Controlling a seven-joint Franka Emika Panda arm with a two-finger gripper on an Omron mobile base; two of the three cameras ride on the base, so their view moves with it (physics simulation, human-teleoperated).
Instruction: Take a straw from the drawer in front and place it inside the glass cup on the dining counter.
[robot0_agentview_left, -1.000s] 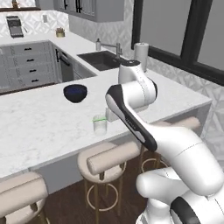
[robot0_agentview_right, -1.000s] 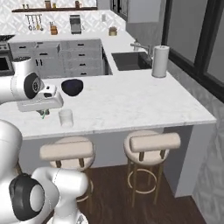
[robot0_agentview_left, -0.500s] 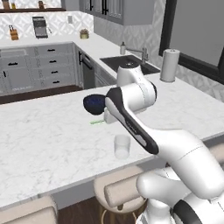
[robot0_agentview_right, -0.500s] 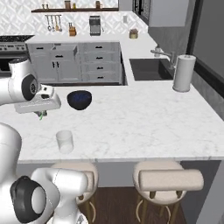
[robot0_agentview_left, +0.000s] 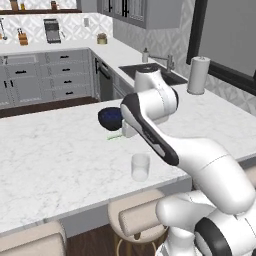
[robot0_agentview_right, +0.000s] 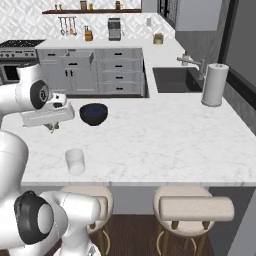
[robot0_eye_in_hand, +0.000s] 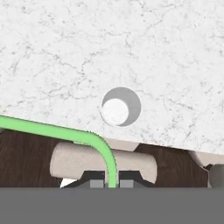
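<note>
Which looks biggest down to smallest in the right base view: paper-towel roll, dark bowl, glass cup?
1. Paper-towel roll, tallest, though farther from the camera.
2. Dark bowl, wider than the cup.
3. Glass cup, smallest even though nearest.
Roll covers clearly more area than bowl, so their order is sure.

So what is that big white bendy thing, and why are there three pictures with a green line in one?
It's a robot arm in a pretend kitchen. Two pictures come from cameras behind it, one on each side. The third comes from a camera on its hand, looking down. Its gripper is pinching a green straw. On the dining counter stand a glass cup, a dark bowl and, further off, a paper-towel roll. From above, the cup looks like a circle. Stools are tucked under the counter's edge.
</note>
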